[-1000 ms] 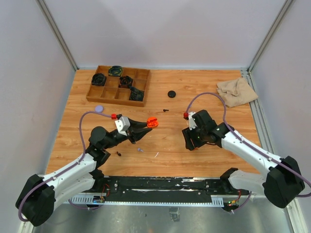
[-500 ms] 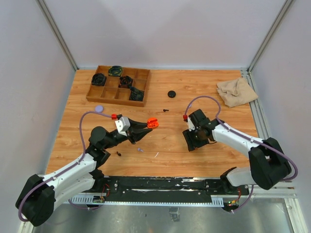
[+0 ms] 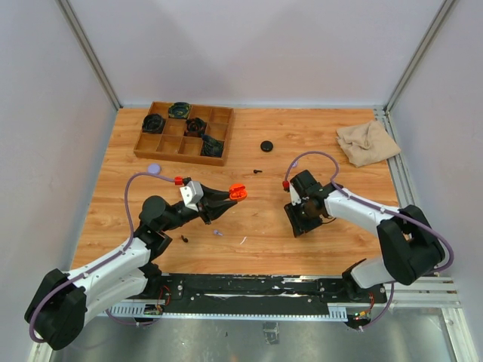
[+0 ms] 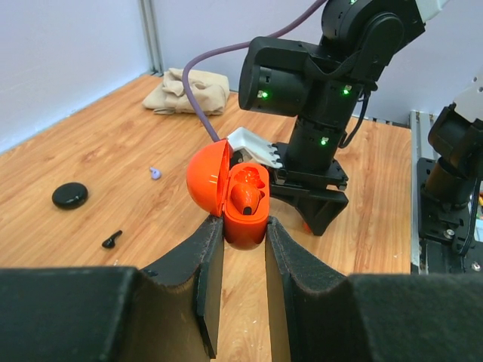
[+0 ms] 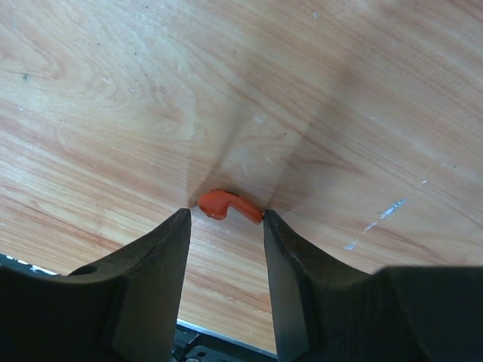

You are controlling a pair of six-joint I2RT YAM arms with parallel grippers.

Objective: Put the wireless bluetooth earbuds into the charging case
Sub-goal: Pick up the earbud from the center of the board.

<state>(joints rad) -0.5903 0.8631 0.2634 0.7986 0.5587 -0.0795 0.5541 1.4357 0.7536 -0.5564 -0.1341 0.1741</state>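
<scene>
the left gripper (image 4: 243, 224) is clamped on the orange case (image 4: 207, 177), whose lid stands open, and one orange earbud (image 4: 247, 194) sits inside. the right gripper (image 5: 226, 217) is down at the table (image 5: 151, 90), part open around a second earbud (image 5: 226, 206), also orange. it lies flat on the wood between the two fingers.
</scene>
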